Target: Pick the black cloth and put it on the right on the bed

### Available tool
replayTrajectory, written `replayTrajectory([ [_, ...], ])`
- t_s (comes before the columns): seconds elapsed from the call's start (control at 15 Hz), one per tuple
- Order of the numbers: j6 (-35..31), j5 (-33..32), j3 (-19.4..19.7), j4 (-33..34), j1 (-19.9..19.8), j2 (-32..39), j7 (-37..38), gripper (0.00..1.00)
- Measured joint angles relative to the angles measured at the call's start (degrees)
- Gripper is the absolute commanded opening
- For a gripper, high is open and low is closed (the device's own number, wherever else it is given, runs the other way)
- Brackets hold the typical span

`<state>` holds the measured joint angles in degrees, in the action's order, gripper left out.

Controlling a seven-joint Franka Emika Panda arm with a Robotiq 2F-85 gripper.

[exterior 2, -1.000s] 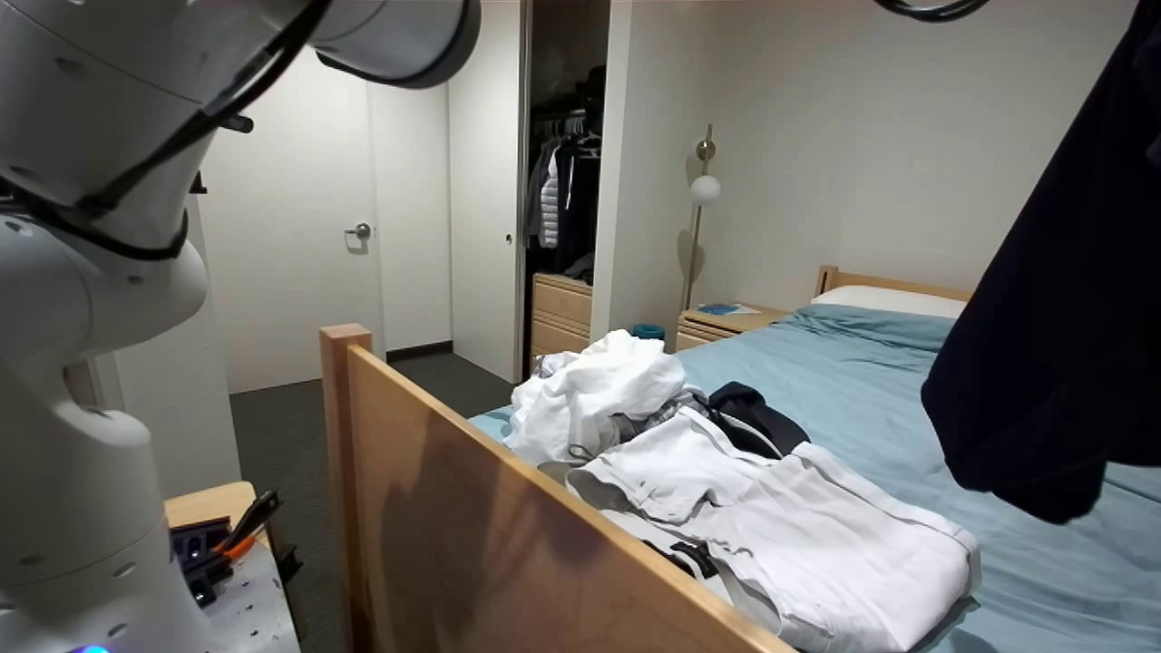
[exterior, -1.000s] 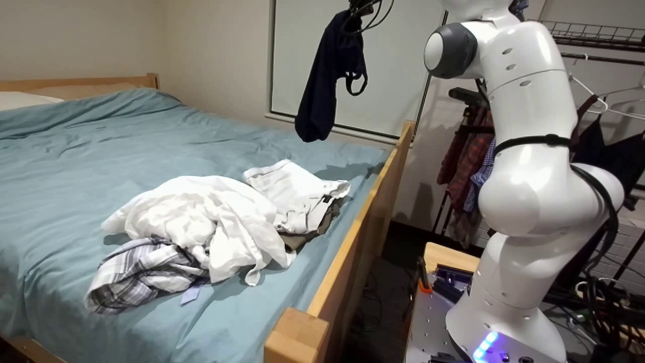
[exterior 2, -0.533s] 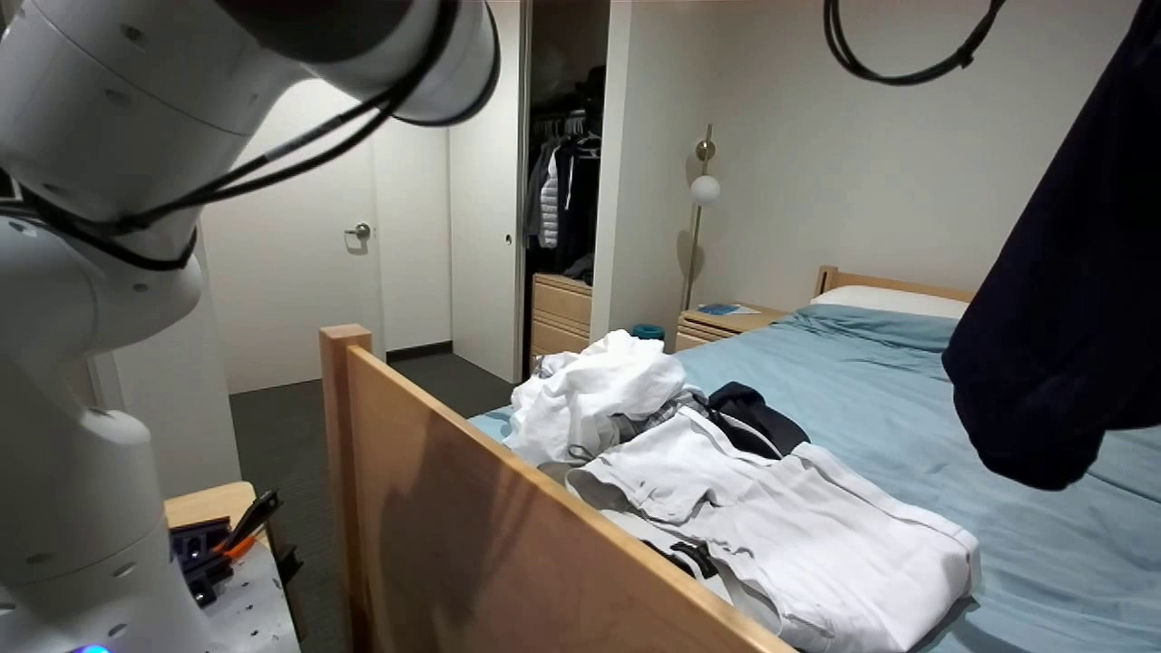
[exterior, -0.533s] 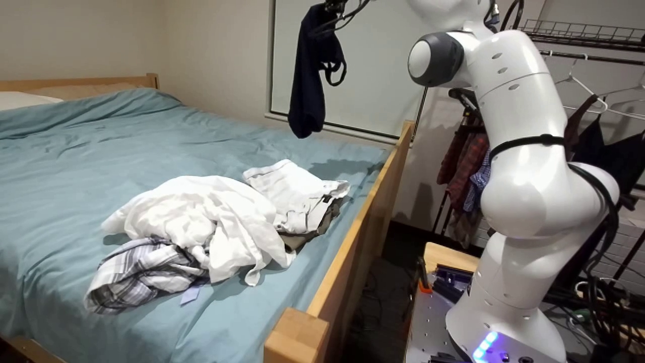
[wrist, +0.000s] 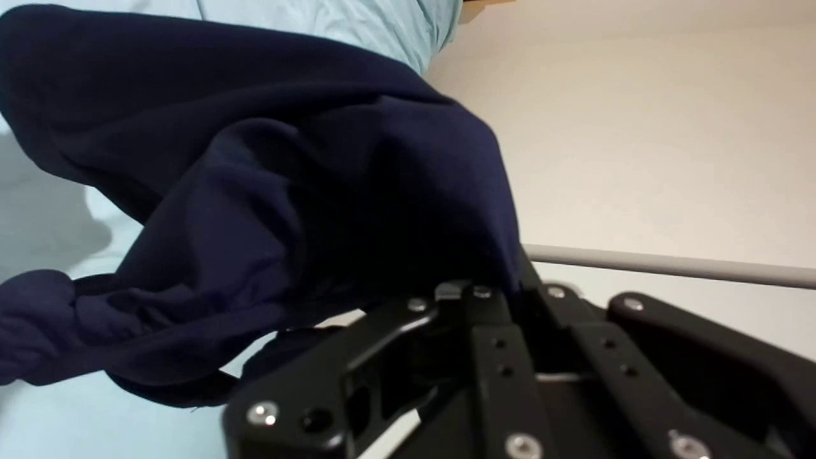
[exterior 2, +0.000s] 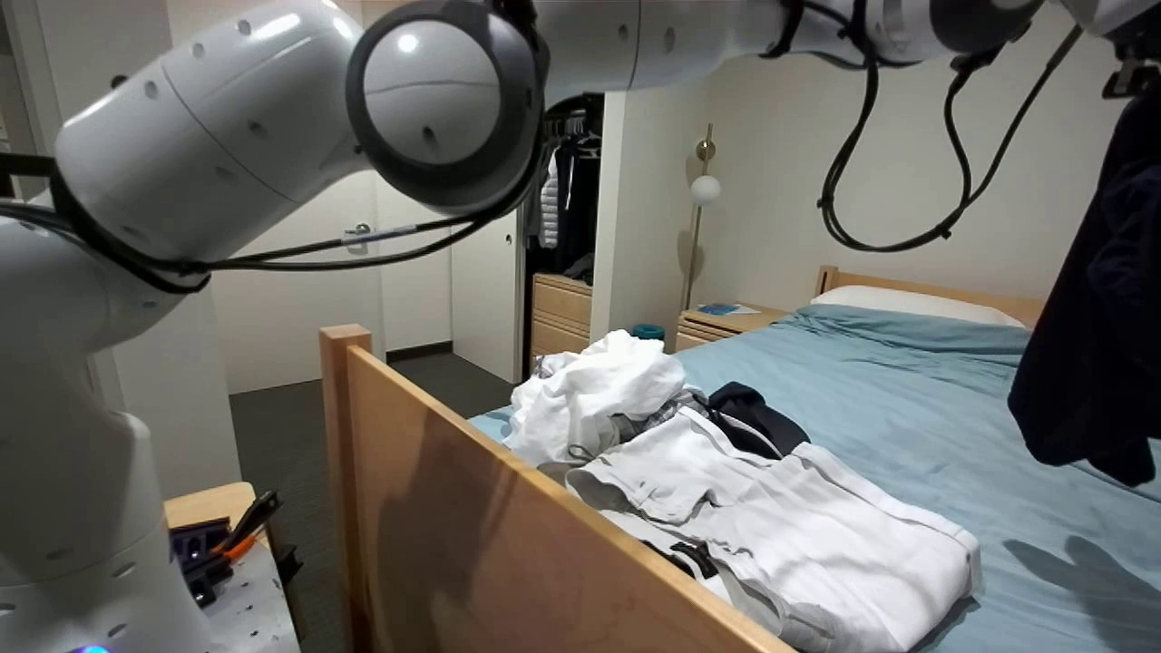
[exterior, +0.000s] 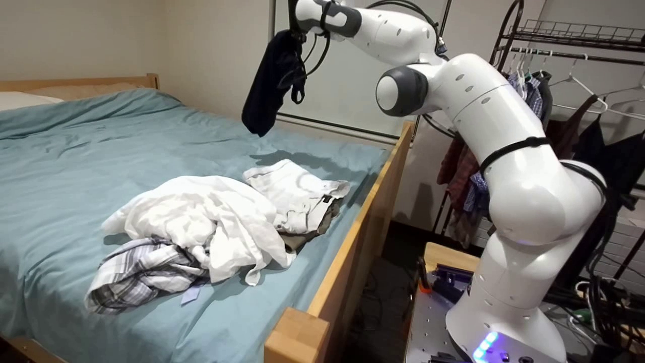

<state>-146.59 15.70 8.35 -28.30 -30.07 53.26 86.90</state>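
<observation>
The black cloth, very dark navy (exterior: 269,83), hangs from my gripper (exterior: 297,36) in the air above the far foot end of the bed (exterior: 101,146). The cloth also shows at the right edge of an exterior view (exterior 2: 1084,326), partly cut off. In the wrist view the cloth (wrist: 268,172) fills the left and centre, and my gripper (wrist: 515,284) is shut on its edge. The fingertips are mostly covered by the cloth. A loop of the cloth dangles to one side. The lower end does not touch the blue bed cover (exterior 2: 889,426).
A white crumpled garment (exterior: 201,206), folded white trousers (exterior: 295,194) and a plaid shirt (exterior: 141,277) lie in a pile on the bed. Another black item (exterior 2: 757,422) lies in the pile. The wooden footboard (exterior: 347,247) stands between arm and bed. A clothes rack (exterior: 534,53) is behind.
My arm has stretched out over the bed and carried the cloth toward the left in an exterior view, slightly lower. The cloth stays held; the pile has not moved.
</observation>
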Motion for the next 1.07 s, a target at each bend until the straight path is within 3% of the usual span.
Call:
replayTrajectory([
  [0.27,-2.6,-3.5,1.5,0.9,0.1,4.1,-0.4,0.08],
  [0.73,-2.6,-3.7,0.9,1.4,-0.3,6.4,-0.7,0.08],
  [1.07,-8.9,-3.7,-0.2,3.2,-0.4,8.4,0.4,0.08],
])
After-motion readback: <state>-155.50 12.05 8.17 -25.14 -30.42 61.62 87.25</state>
